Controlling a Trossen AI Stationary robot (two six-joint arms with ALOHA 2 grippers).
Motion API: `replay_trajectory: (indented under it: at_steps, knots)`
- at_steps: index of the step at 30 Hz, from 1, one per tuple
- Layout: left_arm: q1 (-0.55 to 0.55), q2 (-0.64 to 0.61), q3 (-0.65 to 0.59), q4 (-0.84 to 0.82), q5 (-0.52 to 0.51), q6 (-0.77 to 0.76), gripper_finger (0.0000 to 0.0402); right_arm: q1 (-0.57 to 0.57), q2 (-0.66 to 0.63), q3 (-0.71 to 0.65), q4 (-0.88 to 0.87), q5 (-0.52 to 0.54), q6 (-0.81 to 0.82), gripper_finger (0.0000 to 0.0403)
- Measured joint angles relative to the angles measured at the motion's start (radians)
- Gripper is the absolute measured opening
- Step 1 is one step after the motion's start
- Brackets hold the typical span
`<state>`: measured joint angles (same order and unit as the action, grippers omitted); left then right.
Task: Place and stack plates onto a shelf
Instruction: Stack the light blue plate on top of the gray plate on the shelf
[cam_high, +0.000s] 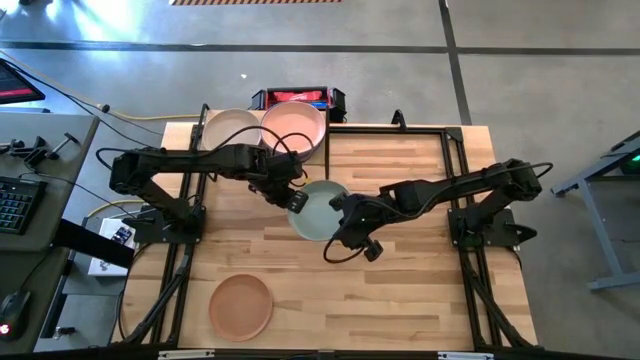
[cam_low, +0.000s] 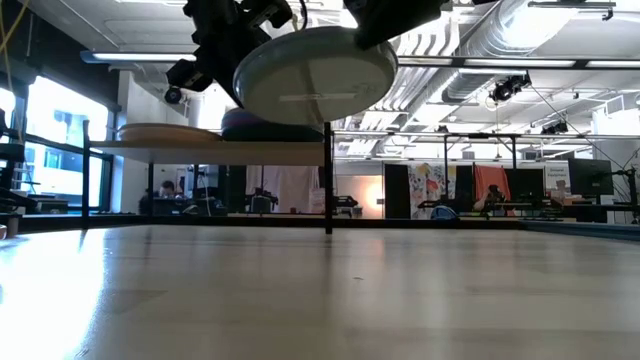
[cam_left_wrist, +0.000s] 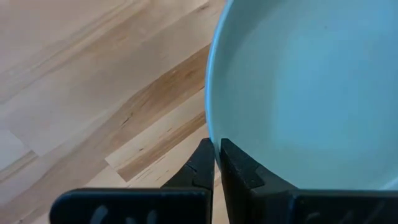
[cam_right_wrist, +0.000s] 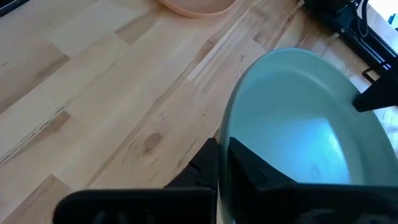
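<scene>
A pale grey-green plate (cam_high: 320, 212) hangs in the air between both grippers, over the middle of the table. My left gripper (cam_high: 297, 203) is shut on its left rim and my right gripper (cam_high: 343, 217) on its right rim. In the low view the plate (cam_low: 315, 75) is slightly tilted, above shelf height. The shelf (cam_low: 200, 152) stands at the far left; a beige plate (cam_high: 230, 128) and a salmon pink plate (cam_high: 295, 126) lie on it. An orange-brown plate (cam_high: 240, 305) lies flat on the table near the near edge. My left gripper pinches the plate's rim (cam_left_wrist: 212, 134) on its left side, one finger (cam_left_wrist: 239, 168) inside the plate and one (cam_left_wrist: 200, 167) outside. It comes from the table's left. The plate is lifted clear. My right gripper pinches the opposite rim (cam_right_wrist: 227, 140), one finger (cam_right_wrist: 249, 165) over the plate's inside and one (cam_right_wrist: 205, 163) outside, coming from the table's right.
Black frame rails (cam_high: 455, 160) run along the table's sides and far edge. A red and black object (cam_high: 297, 97) sits behind the shelf. In the low view a dark plate (cam_low: 265, 125) shows on the shelf beside the beige one (cam_low: 165, 132). Bare wood (cam_high: 400, 290) lies to the near right.
</scene>
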<state>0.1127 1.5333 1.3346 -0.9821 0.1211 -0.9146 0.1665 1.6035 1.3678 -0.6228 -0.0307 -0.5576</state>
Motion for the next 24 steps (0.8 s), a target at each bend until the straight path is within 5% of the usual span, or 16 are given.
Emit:
replay_trajectory:
  at_steps: [14, 24]
  knots:
    - [-0.002, -0.003, 0.001, -0.083, -0.012, 0.010, 0.0001, 0.007, -0.009, 0.000, -0.017, 0.062, 0.000, 0.0094]
    - [-0.002, -0.054, 0.001, -0.143, -0.030, 0.026, 0.0001, 0.018, -0.088, 0.000, -0.099, 0.143, 0.029, 0.0106]
